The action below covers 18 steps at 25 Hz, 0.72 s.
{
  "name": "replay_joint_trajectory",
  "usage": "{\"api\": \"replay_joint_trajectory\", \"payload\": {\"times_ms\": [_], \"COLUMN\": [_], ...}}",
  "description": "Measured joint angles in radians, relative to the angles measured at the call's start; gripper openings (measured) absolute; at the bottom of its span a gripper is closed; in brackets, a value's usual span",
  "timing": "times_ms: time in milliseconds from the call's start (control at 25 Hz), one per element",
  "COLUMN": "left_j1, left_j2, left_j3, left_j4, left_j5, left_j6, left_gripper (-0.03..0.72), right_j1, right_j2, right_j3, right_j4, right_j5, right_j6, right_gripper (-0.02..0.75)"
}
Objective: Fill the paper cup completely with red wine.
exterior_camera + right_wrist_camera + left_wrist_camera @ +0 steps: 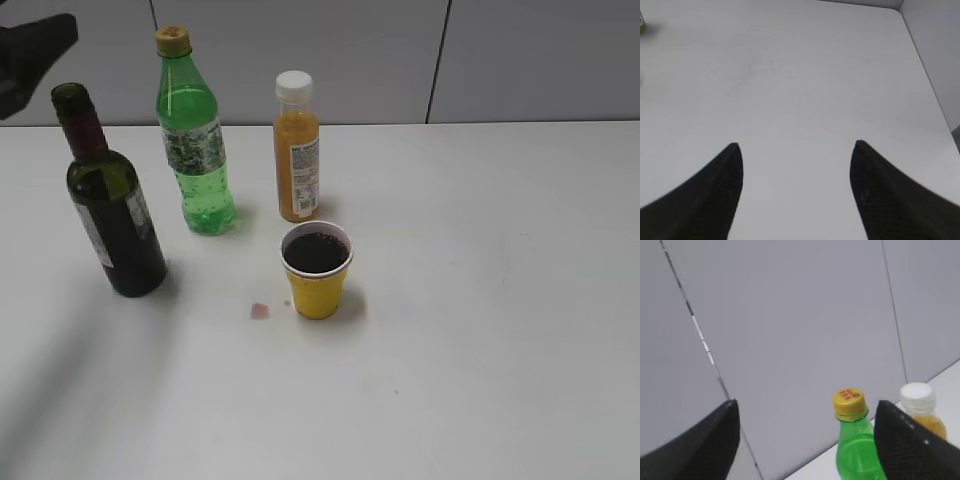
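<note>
Yellow paper cup (317, 280): nearly full of dark red wine (316, 252); the surface sits a little below the rim.
Left end effector (805, 440), right end effector (796, 165): both spread wide, empty.

Surroundings as I see them from my station:

Table (500, 330): white, matte, broad; it fills most of my exterior view. I see soft grey shadows on its left side. In my right wrist view its far right corner shows, meeting the wall.

Wall (330, 60): pale grey panels behind the table, flat and unmarked. Thin dark vertical seams (437, 60) divide the panels; I count two in the exterior view. In my left wrist view the same grey panelling fills the picture, seams running at a slant.

Light: even and diffuse, with no hard glare on table or wall.

Small pinkish stain (260, 311) on the tabletop, near the middle.
</note>
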Motion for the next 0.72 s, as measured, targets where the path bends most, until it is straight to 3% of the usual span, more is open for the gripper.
{"api": "replay_joint_trajectory", "payload": {"times_ms": [160, 520, 640, 720], "left_j1": [0.0, 0.0, 0.001, 0.001], "left_j2": [-0.165, -0.452, -0.503, -0.552], "left_j3": [-0.001, -0.001, -0.001, -0.001], "left_j4": [-0.015, -0.179, -0.305, -0.414], "left_j5": [0.31, 1.205, 1.48, 1.604], "left_j6": [-0.03, -0.036, -0.021, 0.051], "left_gripper": [0.625, 0.58, 0.58, 0.58], "right_j1": [0.0, 0.0, 0.0, 0.0], "right_j2": [0.0, 0.0, 0.0, 0.0], "right_j3": [0.0, 0.0, 0.0, 0.0], "right_j4": [0.0, 0.0, 0.0, 0.0], "right_j5": [0.0, 0.0, 0.0, 0.0], "right_j6": [0.0, 0.0, 0.0, 0.0], "right_gripper": [0.51, 0.51, 0.51, 0.51]}}
